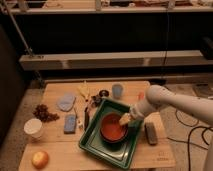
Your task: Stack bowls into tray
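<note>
Presently, the scene by label:

Table: a wooden table (60,150) carries every item, with dark shelving behind it.

Tray: a green tray (100,149) lies right of the table's centre, turned at a slant to the table edges.

Bowl: a red-orange bowl (111,131) sits inside the tray, near its middle, upright with its opening upward.

Arm: a white arm (172,102) reaches in from the right edge and bends down over the tray.

Gripper: the gripper (125,119) is at the bowl's right rim, inside the tray's outline; whether it clasps the rim or is spread cannot be made out.

Right of tray: a dark grey oblong object (151,133) lies on the table just beside the tray's right side.

Behind tray: a pale blue cup (117,91) stands upright near the far edge; a small dark round thing (103,93) sits just left of it.

Left of tray: a blue rectangular item (70,123) lies flat, and a grey-blue flat piece (65,102) lies further back.

Far left: a white cup (33,128) stands near the left edge, with a dark brown cluster (44,113) behind it.

Front left corner: a round yellow-orange fruit (40,159) rests well apart from the tray.
</note>
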